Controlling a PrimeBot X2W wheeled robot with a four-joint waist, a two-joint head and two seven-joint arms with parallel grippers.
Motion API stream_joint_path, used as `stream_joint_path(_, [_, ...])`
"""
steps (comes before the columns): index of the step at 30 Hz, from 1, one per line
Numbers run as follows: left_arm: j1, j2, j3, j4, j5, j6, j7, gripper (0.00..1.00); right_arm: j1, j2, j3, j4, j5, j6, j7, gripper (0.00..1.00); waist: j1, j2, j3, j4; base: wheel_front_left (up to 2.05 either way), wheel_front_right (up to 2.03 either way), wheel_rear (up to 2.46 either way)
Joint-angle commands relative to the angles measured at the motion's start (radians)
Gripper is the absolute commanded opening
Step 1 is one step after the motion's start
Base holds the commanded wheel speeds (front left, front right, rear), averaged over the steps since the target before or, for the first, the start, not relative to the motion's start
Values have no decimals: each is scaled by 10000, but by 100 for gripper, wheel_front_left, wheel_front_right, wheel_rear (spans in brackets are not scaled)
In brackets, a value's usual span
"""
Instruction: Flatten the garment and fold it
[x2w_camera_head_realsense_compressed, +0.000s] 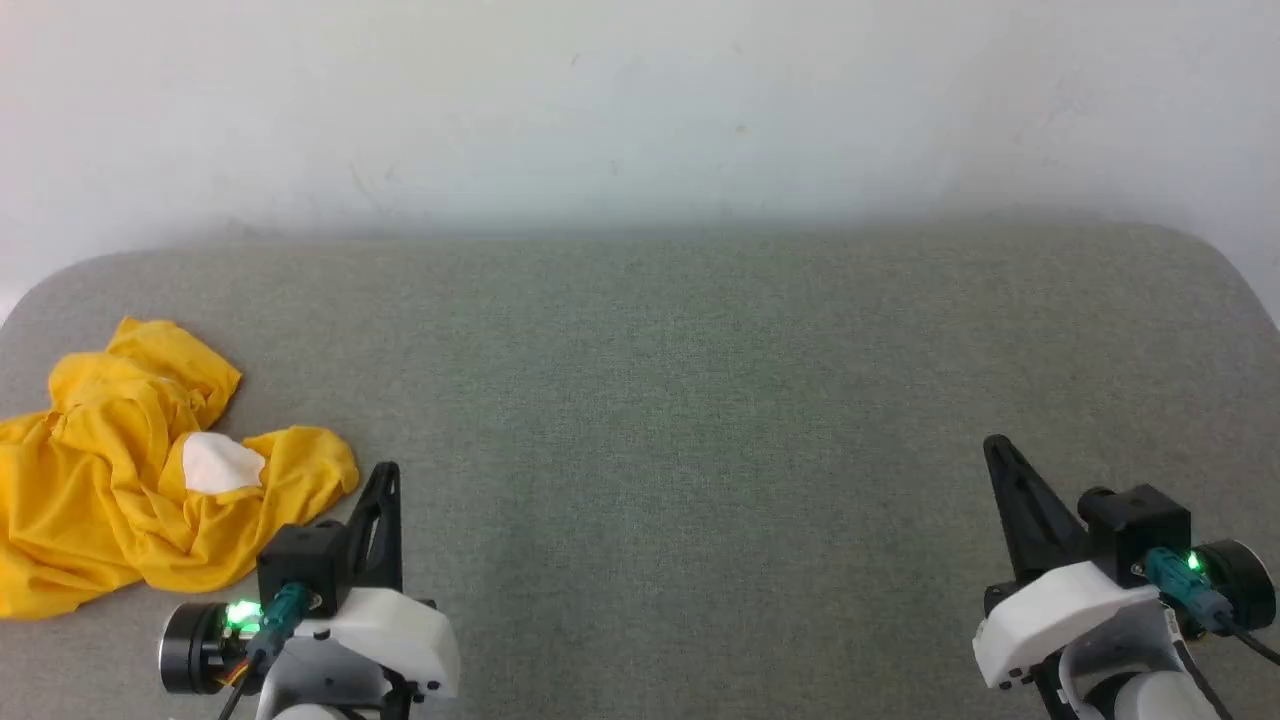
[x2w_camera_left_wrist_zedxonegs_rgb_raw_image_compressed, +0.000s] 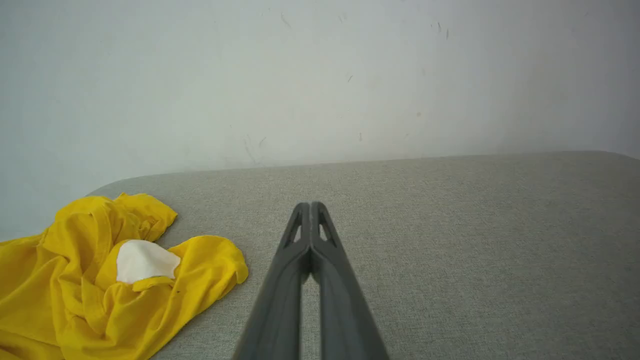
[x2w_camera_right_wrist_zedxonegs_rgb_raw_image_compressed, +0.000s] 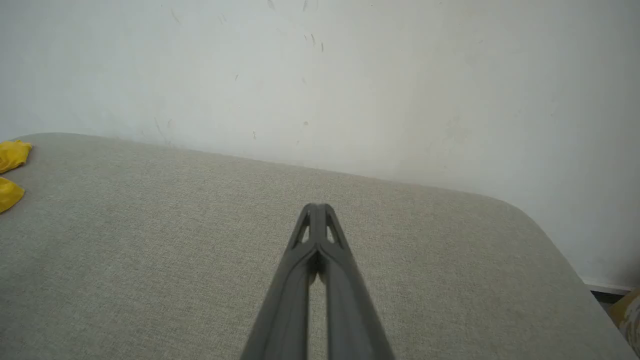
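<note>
Because the garment (x2w_camera_head_realsense_compressed: 120, 500) lies in a crumpled heap with its layers lapped over one another, a pinch anywhere on it is likely to catch more than one layer. A lift would then raise a knot rather than open it out.

The left tool (x2w_camera_head_realsense_compressed: 388, 470) sits just beside the garment's right-hand lobe, its two fingers pressed together and holding nothing. The right tool (x2w_camera_head_realsense_compressed: 995, 445) is well apart from the garment, far to its right, likewise closed and empty. If either tool goes in without parting first, I judge it would only shove the thin cloth into tighter folds.

The garment runs out past the left border of the head view, so how near it comes to the edge of the tabletop (x2w_camera_head_realsense_compressed: 700, 400) on that side cannot be told. A push that way could send it over.

A white patch (x2w_camera_head_realsense_compressed: 220, 462) shows on top of the garment, but no hem, collar or sleeve can be picked out for certain, so a wrong hold is a real risk. The woven cover to the right of the garment may drag on the cloth as it is pulled.
</note>
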Motion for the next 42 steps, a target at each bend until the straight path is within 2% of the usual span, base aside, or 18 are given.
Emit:
stream_joint_path(1, [-134,-53,41,28,37,-80,1,0,-59,42,-5,-62,-76,-21,5,0,0,0,0,0,0,0,0])
stream_joint_path(22, [-134,-53,41,28,37,-80,1,0,-59,42,-5,-62,-76,-21,5,0,0,0,0,0,0,0,0])
stream_joint_path(23, [0,0,0,0,0,-2,0,100,0,0,2,0,0,0,0,100,0,0,0,0,0,0,0])
stream_joint_path(42, [60,-3,-33,-29,-235,45,-334,100,45,-3,-359,105,236,-3,-334,100,0,0,76,199,0,0,0])
